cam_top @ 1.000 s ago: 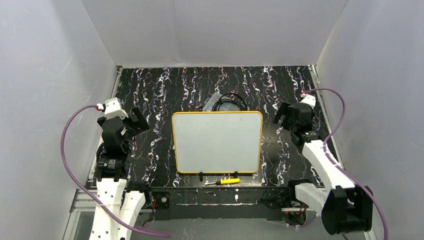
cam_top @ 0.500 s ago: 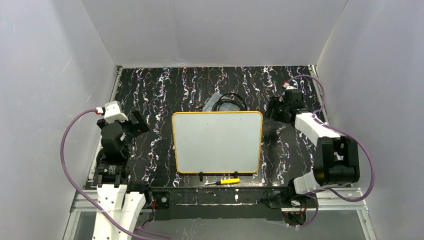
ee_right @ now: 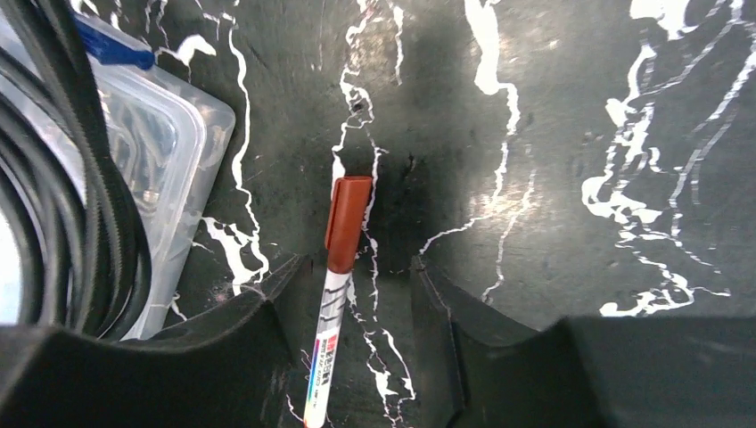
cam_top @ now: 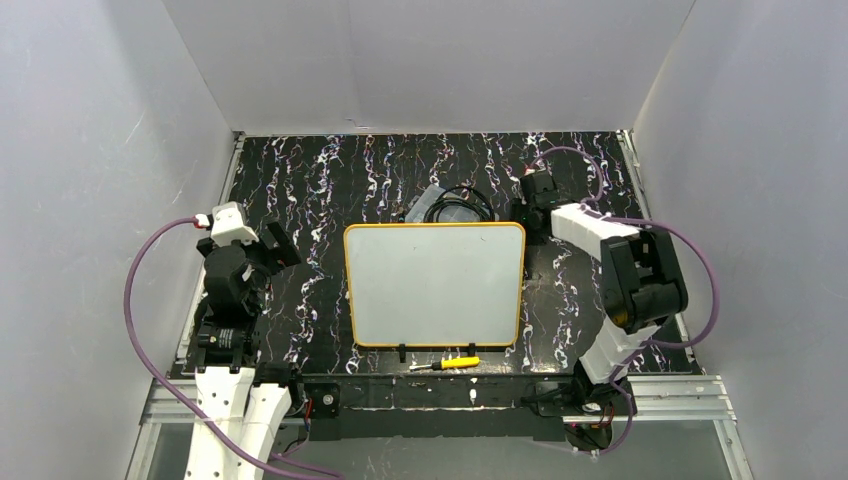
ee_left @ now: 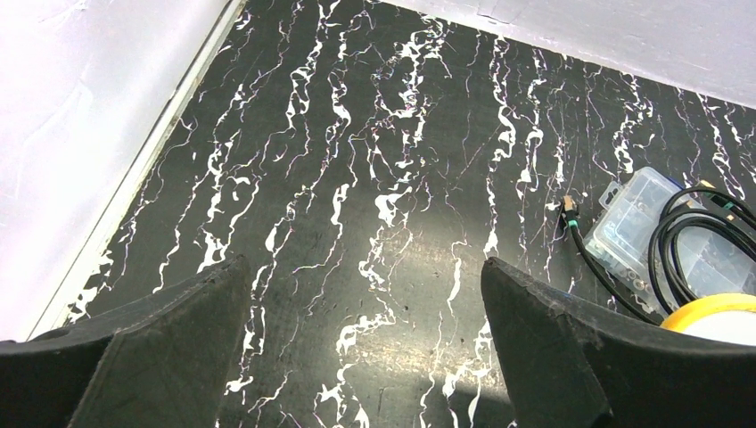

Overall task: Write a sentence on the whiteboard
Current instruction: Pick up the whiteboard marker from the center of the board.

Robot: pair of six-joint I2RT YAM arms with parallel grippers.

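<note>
The right hand [ee_right: 357, 276] hangs low over the desk [cam_top: 330, 180], its two black fingers [ee_right: 250, 357] apart and straddling a marker [ee_right: 332, 303] that lies flat between them. The marker's reddish-brown cap [ee_right: 346, 218] points away from the wrist. A strip of desk shows between the pen and one finger. On the other side the pen sits so close to the finger that contact cannot be made out, and nothing is clamped.

Just beside that hand is a clear plastic box [ee_right: 169, 152] with a coil of black cable [ee_right: 53, 178] lying over it.

From above, the right hand [cam_top: 537, 190] sits behind the right edge of the whiteboard [cam_top: 435, 285]. The board stands upright at the front middle of the black, white-veined desk, yellow-orange rim all round and its face plain white. The plastic box [cam_top: 440, 205] lies behind the board. A yellow-handled screwdriver [cam_top: 450, 363] lies just in front of it, beside its two small black feet [cam_top: 402, 352].

The left hand [cam_top: 275, 243] is raised over the desk's left side, well apart from the board. Its fingers are spread wide and hold nothing, as the left wrist view [ee_left: 361, 294] shows, with only marbled desk between them. The box [ee_left: 637, 227], the cable [ee_left: 686, 241] and a rounded corner of the board [ee_left: 713, 308] show at that view's right edge.

White walls enclose the desk on three sides.
</note>
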